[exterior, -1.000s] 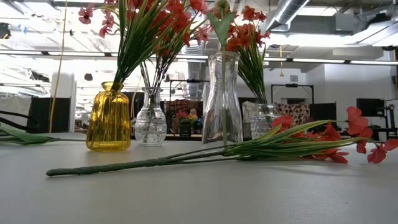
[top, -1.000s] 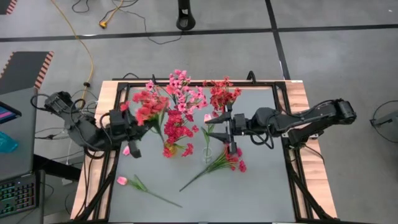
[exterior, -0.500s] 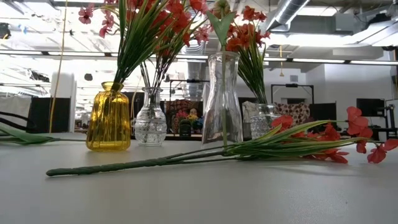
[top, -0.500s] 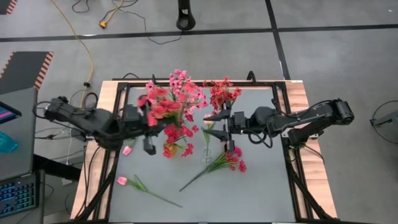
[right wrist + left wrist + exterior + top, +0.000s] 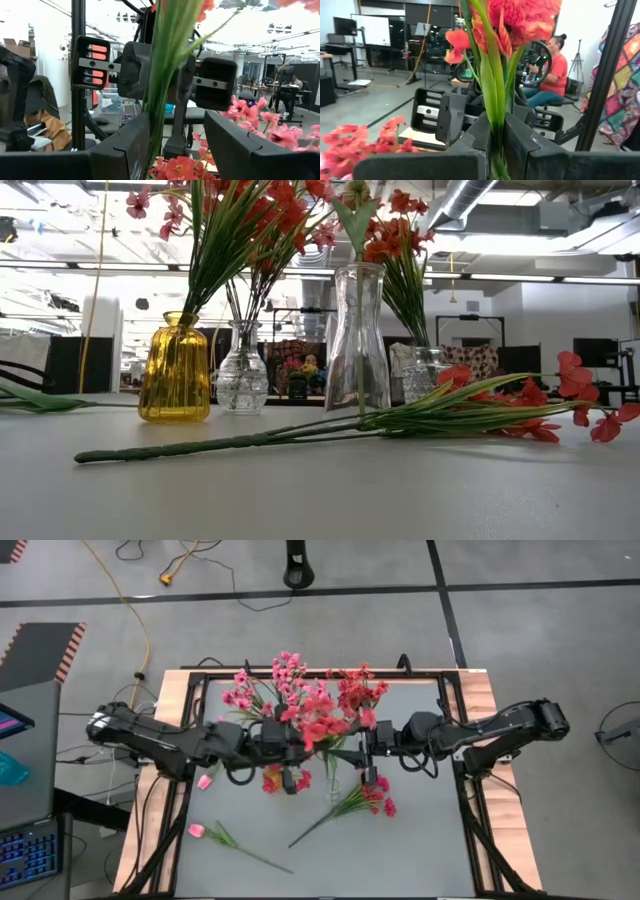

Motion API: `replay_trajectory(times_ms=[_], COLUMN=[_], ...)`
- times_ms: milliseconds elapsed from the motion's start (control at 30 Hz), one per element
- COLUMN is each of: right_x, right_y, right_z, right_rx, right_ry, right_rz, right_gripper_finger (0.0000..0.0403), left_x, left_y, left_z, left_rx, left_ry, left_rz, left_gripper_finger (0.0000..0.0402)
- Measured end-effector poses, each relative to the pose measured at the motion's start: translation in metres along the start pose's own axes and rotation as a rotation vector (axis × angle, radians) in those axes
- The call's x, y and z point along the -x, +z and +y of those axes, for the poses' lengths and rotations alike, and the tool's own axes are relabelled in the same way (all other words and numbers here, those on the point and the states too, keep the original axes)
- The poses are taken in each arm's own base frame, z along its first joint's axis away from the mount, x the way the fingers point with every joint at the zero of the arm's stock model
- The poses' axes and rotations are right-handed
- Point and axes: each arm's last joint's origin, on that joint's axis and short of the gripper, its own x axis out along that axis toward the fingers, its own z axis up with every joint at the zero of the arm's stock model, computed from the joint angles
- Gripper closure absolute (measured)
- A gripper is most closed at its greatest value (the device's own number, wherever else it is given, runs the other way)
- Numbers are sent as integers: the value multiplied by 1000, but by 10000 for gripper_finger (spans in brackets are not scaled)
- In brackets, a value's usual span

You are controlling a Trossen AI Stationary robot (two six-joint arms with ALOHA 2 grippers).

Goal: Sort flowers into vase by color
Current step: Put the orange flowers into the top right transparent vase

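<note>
My left gripper (image 5: 298, 748) is shut on a red flower sprig (image 5: 320, 722) above the table's middle, right in front of my right gripper (image 5: 360, 752). My right gripper is open; the sprig's green stems (image 5: 162, 85) show between its fingers, and I cannot tell if they touch. More sprigs stand with their stems in a yellow vase (image 5: 175, 370), a small clear vase (image 5: 242, 375) and a far clear vase (image 5: 425, 375). A tall clear vase (image 5: 358, 340) holds one bud. Another red sprig (image 5: 355, 802) lies flat on the table. My left gripper pinches the sprig's bundled green stems (image 5: 497, 131) between its two fingers, well below the blossoms (image 5: 520, 20). The fingers come in about level from the table's left and lie across the stems. The sprig stands upright in the hold, clear of the table.
A pink bud on a green stem (image 5: 215, 833) lies near the table's near left corner, and another pink bud (image 5: 204, 781) lies by the left edge. The black frame (image 5: 455, 690) rims the table. A seated person (image 5: 547, 75) shows in the room beyond.
My left gripper has swept toward the table's right edge and slightly down, carrying the red sprig upright from the left side over the vases to just in front of my right gripper.
</note>
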Motion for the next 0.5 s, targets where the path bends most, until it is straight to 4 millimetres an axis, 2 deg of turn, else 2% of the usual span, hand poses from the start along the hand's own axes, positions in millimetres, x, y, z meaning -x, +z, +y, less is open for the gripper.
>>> replay_trajectory(times_ms=[133, 500], right_x=[0, 2], right_y=[-3, -10], right_z=[2, 14], right_rx=[1, -2], right_ry=[14, 51], right_rz=[33, 109], right_gripper_finger=[188, 188], left_x=[-6, -7], left_y=[-6, -9], left_z=[2, 3], left_rx=[-3, -49], left_ry=[6, -10], left_rz=[11, 41], left_gripper_finger=[384, 384])
